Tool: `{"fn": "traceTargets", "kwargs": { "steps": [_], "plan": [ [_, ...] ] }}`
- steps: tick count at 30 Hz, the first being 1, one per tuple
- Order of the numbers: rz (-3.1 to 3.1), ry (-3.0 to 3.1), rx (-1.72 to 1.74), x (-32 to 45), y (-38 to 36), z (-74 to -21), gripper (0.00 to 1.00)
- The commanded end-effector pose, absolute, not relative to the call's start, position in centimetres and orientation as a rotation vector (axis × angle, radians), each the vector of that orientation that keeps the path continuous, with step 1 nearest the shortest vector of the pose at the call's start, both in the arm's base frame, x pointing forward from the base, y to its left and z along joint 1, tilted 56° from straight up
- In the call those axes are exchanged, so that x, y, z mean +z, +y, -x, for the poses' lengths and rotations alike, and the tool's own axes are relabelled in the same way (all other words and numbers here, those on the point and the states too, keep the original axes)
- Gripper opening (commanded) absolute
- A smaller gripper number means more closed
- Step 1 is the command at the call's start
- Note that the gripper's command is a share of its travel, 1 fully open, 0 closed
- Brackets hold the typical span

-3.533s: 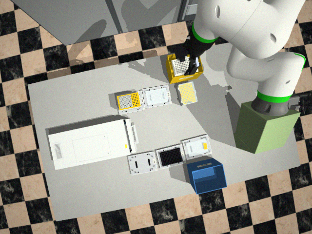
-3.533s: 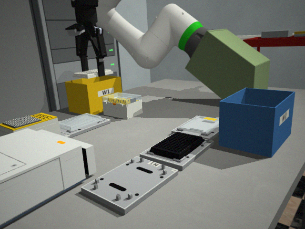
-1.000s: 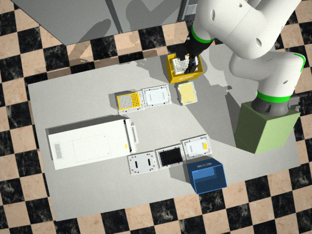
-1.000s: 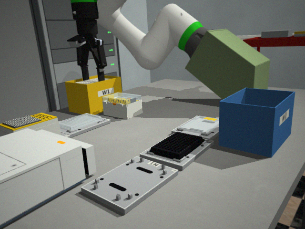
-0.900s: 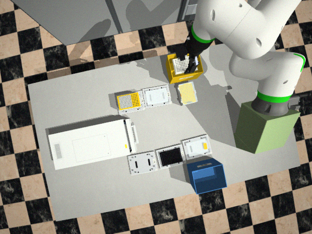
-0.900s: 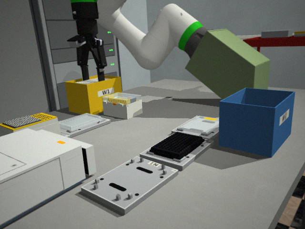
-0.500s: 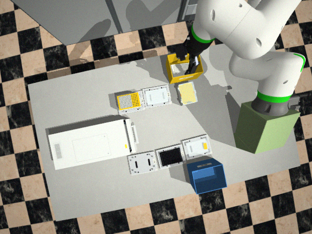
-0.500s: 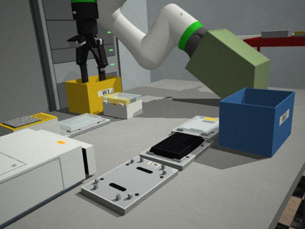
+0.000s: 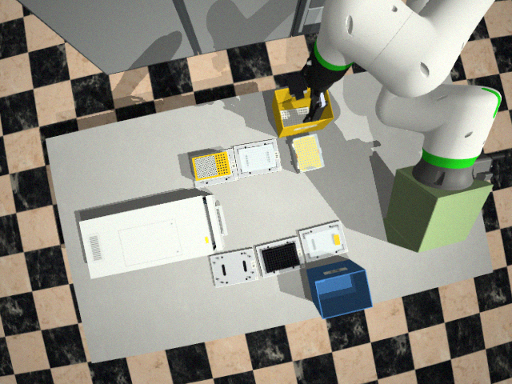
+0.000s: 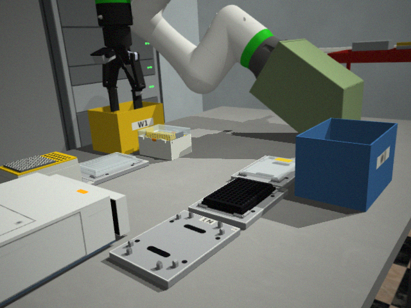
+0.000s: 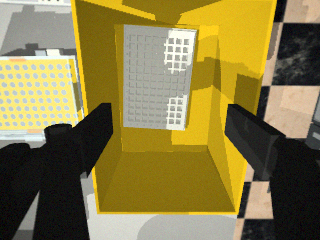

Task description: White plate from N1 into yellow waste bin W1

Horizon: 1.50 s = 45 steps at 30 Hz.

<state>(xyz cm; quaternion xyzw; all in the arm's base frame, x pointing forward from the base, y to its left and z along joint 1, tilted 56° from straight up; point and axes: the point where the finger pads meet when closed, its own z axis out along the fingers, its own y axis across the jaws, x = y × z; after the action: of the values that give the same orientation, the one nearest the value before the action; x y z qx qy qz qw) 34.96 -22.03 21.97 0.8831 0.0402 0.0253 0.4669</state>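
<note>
- I work at a lab bench (image 10: 298, 258): well plates sit in nests, like the black plate (image 10: 238, 194).
- A tip box (image 10: 164, 140), a benchtop instrument (image 10: 49, 212) and labelled waste bins surround me.

A white label reading "W1" is showing on the front wall of the yellow waste bin (image 10: 124, 131), seen in the exterior view. A white label on the side wall of the blue bin (image 10: 345, 163) is also carrying dark characters that are looking like "W1", though at this slant the second character is hard to make out. On the edge of the bare work nest (image 10: 175, 246), beside the black plate (image 10: 239, 195), small characters are appearing upside down and reading "N1". Nothing readable is showing in the top or wrist views.
</note>
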Motion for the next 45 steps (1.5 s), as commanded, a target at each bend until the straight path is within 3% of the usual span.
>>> {"fn": "traceTargets", "kwargs": {
  "steps": [1,45],
  "plan": [
    [-2.167,0.099,0.064,22.0,-22.0,-35.0,0.70],
    [-2.167,0.099,0.064,24.3,-18.7,-34.7,0.70]
  ]
}}
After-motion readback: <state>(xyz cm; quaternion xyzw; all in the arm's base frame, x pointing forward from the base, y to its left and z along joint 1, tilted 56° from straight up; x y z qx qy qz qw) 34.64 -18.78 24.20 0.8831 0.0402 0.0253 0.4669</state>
